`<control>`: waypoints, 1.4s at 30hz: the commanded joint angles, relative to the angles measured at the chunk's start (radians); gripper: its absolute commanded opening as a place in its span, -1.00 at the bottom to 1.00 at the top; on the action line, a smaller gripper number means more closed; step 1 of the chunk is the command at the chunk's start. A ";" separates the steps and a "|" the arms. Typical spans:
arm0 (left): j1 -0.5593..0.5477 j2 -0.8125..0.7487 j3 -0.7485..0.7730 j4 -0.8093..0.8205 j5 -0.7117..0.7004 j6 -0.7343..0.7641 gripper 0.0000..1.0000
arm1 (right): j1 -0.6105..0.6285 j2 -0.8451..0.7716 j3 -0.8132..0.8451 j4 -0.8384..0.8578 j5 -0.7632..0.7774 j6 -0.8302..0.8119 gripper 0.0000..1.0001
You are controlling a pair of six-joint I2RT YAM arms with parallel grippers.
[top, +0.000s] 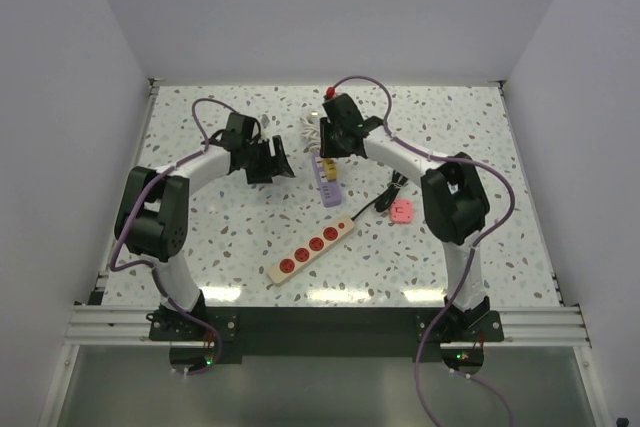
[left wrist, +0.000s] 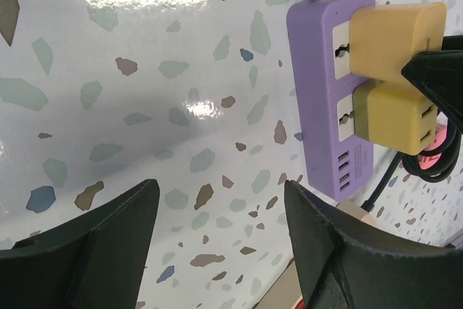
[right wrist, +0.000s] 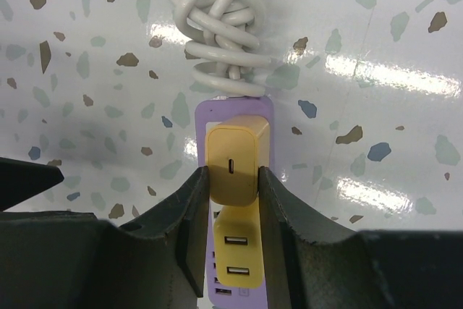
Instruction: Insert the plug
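A purple power strip (top: 328,185) lies mid-table, its coiled white cable (right wrist: 221,27) at the far end. Two yellow plugs stand on it. My right gripper (right wrist: 233,179) is shut on the upper yellow plug (right wrist: 235,157), one finger pressed to each of its sides. That plug (left wrist: 394,37) sits against the socket nearest the cable; its pins are hidden. The second yellow plug (right wrist: 237,255), with two USB ports, sits in the socket beside it. My left gripper (left wrist: 221,200) hangs open over bare tabletop just left of the purple strip (left wrist: 318,106), holding nothing.
A beige power strip (top: 312,247) with several red sockets lies diagonally nearer the arm bases. A pink block beside a black cord rests to the right of the purple strip. White walls enclose the table on three sides.
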 commanded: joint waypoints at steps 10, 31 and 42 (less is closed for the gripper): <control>-0.001 0.021 0.060 -0.002 0.026 0.024 0.48 | -0.030 0.085 -0.141 -0.074 0.036 0.020 -0.65; -0.015 -0.071 0.055 -0.037 0.003 0.036 0.64 | -0.029 0.073 0.046 -0.118 0.074 0.055 0.00; -0.015 -0.137 0.040 -0.059 -0.017 0.074 0.67 | -0.029 -0.022 0.077 -0.036 0.034 0.066 0.50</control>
